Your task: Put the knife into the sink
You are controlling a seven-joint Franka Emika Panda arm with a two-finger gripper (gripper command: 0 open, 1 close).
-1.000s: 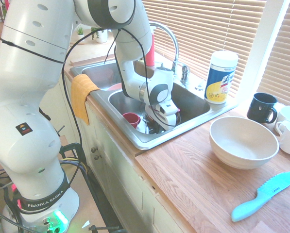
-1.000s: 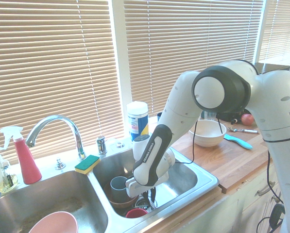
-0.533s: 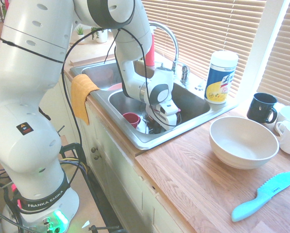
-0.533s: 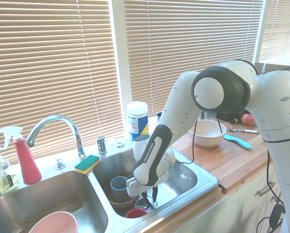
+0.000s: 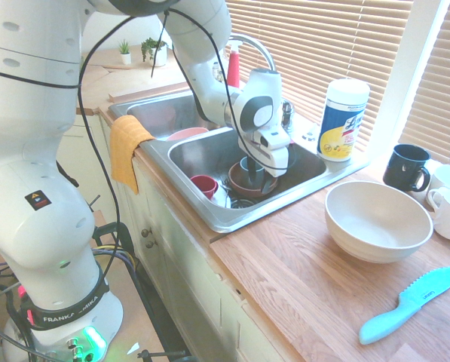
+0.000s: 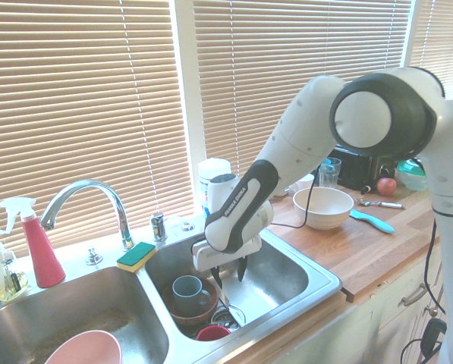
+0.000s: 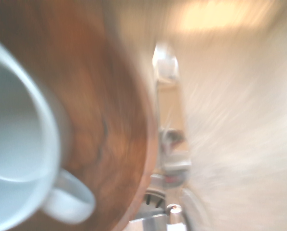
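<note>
A light blue serrated plastic knife (image 5: 411,304) is seen lying on the wooden countertop (image 5: 307,264), with a wide matte white bowl (image 5: 378,219) beyond it. In the stainless steel sink (image 5: 304,167), a brown bowl (image 6: 190,307) holds a grey-blue mug (image 6: 187,290); a shiny metal strip seen blurred beside it may be the knife (image 7: 168,120). The white arm is bent down over the basin, the gripper (image 6: 228,274) hanging above the dishes, dark fingers (image 6: 241,268) parted and empty.
</note>
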